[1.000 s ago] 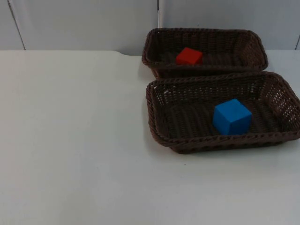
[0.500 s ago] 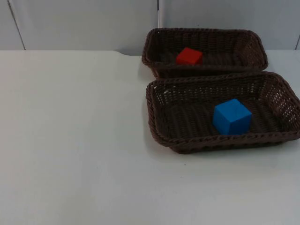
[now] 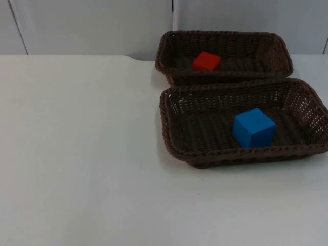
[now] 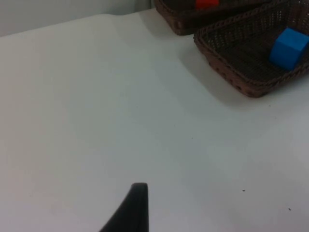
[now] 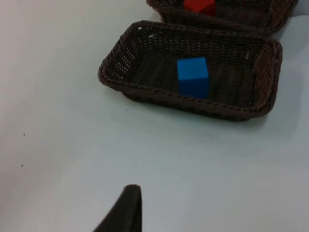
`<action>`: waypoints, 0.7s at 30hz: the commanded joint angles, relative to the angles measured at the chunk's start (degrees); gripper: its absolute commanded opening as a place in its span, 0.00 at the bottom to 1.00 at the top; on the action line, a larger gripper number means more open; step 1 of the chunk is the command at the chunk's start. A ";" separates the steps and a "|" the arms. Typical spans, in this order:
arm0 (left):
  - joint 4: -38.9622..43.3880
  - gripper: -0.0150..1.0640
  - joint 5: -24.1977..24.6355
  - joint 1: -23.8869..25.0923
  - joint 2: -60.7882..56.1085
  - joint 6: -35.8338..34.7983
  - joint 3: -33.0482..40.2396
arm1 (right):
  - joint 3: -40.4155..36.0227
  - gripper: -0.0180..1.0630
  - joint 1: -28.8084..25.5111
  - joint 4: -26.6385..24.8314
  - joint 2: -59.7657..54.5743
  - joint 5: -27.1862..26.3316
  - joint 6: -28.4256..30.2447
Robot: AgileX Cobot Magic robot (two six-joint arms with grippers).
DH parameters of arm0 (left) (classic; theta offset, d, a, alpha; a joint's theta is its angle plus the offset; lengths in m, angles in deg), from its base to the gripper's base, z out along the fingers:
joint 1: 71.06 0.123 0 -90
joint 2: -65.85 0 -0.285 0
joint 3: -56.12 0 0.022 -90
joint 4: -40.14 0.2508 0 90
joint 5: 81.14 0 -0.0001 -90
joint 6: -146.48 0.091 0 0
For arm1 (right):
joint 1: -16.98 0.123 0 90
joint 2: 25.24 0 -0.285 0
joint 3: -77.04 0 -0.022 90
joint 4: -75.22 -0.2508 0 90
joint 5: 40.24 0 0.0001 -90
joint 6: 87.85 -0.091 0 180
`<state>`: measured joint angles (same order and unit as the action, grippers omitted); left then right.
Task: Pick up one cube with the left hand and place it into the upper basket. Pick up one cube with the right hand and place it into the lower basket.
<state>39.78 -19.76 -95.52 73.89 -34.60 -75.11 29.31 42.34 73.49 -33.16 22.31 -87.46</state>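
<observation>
Inside upper basket (image 3: 279, 54): red cube (image 3: 207, 61), half-hidden.

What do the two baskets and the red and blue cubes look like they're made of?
Upper basket and lower basket: dark brown woven strands, wicker or plastic rattan; the braided rims and open-weave walls suggest it, with a slight sheen. Blue cube and red cube: solid, matte, evenly coloured faces with no grain, perhaps foam, plastic or painted wood; the look leaves it open.
</observation>
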 commanded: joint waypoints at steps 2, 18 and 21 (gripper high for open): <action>-0.20 0.99 0.23 -0.08 -0.25 -0.37 0.14 | -0.08 0.99 -0.13 0.04 0.13 -0.69 0.30; -0.20 0.99 0.23 -0.08 -0.25 -0.37 0.14 | 0.02 0.99 -1.55 0.04 0.13 -0.78 0.30; -0.20 0.99 0.23 -0.08 -0.25 -0.37 0.14 | 0.02 0.99 -3.60 0.04 0.13 -0.78 0.30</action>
<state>39.78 -19.76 -95.52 73.89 -34.60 -75.11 29.31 39.80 73.49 -33.16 22.18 -87.46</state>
